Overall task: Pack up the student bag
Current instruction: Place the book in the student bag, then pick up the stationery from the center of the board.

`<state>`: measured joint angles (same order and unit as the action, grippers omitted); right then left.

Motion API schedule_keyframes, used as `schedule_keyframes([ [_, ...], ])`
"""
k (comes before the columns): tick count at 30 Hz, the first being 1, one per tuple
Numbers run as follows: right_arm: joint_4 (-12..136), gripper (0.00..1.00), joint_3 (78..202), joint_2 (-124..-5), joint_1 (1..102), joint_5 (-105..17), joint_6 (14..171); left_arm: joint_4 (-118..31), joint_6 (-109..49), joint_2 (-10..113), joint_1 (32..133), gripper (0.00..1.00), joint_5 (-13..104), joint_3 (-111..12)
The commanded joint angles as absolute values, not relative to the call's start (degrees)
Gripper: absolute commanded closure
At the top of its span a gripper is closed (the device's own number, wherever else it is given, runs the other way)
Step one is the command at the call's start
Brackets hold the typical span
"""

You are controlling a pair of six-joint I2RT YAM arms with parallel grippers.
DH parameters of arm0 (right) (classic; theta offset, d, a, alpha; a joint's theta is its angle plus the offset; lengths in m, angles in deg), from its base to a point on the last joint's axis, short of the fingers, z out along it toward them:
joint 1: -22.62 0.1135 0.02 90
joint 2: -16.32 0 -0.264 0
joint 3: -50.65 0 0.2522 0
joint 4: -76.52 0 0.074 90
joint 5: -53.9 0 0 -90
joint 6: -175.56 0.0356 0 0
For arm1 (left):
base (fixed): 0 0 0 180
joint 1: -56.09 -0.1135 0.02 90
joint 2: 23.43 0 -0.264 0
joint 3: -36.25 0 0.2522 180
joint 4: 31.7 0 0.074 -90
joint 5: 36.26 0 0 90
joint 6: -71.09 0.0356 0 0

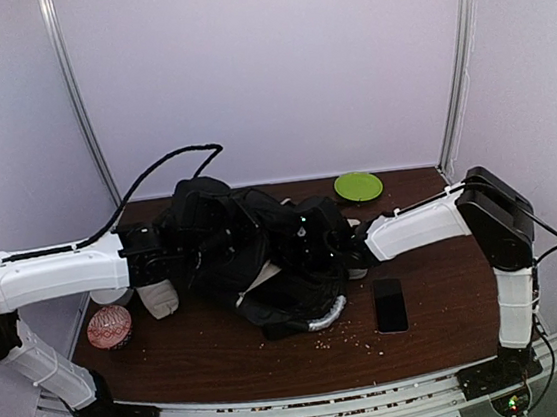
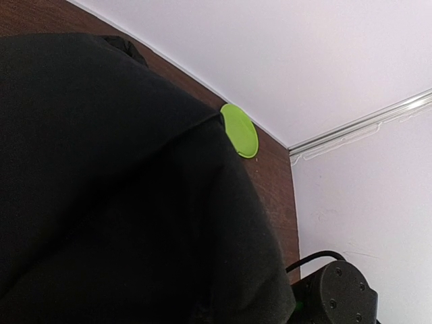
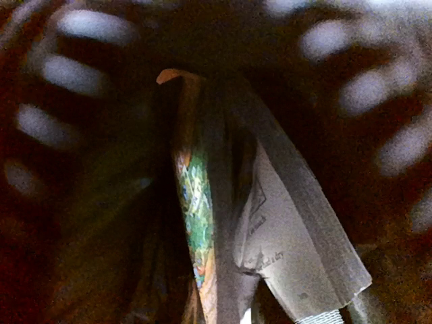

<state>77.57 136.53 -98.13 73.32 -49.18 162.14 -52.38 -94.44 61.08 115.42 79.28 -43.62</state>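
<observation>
The student bag (image 1: 254, 257), a large black fabric backpack, lies crumpled in the middle of the brown table (image 1: 205, 358). My left gripper (image 1: 168, 251) is pressed against the bag's left side; its fingers are hidden by the fabric. In the left wrist view the bag's black cloth (image 2: 121, 202) covers the jaws. My right gripper (image 1: 338, 247) is buried in the bag's right side. The right wrist view is dark, showing the inside of the bag with a thin colourful printed item (image 3: 196, 209) on edge and a grey printed sheet (image 3: 290, 243). No fingers show there.
A green plate (image 1: 358, 186) lies at the back right and also shows in the left wrist view (image 2: 239, 130). A black phone (image 1: 389, 305) lies right of the bag. A red patterned round object (image 1: 110, 328) and a beige pouch (image 1: 158, 298) sit at the left. Crumbs are scattered near the front.
</observation>
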Motion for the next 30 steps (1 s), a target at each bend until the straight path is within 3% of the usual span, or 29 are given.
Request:
schedule_keyframes([
  [1,77.00,0.57,134.16,-91.17,73.59,-51.57,157.54,-44.06,-93.55,56.20,114.72,1.00,78.18,-43.39],
  [6,71.70,0.40,128.41,-82.97,73.85,-53.68,152.00,-45.57,-92.65,55.68,111.56,1.00,76.47,-42.20],
  [12,56.22,0.36,124.22,-70.55,74.04,-53.06,139.70,-52.37,-84.98,54.57,108.11,1.00,75.01,-44.34],
  [18,44.77,0.33,114.00,-54.50,73.00,-37.27,131.79,-63.18,-70.67,52.30,106.45,1.00,74.63,-47.95],
  [21,50.01,0.20,104.93,-48.79,70.86,-30.11,134.60,-64.54,-65.61,50.76,106.45,1.00,72.99,-46.00],
  [25,56.42,0.11,100.33,-49.96,66.20,-29.61,135.66,-63.73,-62.48,48.88,106.50,1.00,69.45,-41.30],
  [30,53.15,0.06,111.23,-62.22,65.53,-29.09,133.31,-63.93,-60.88,48.92,106.51,1.00,64.75,-38.78],
])
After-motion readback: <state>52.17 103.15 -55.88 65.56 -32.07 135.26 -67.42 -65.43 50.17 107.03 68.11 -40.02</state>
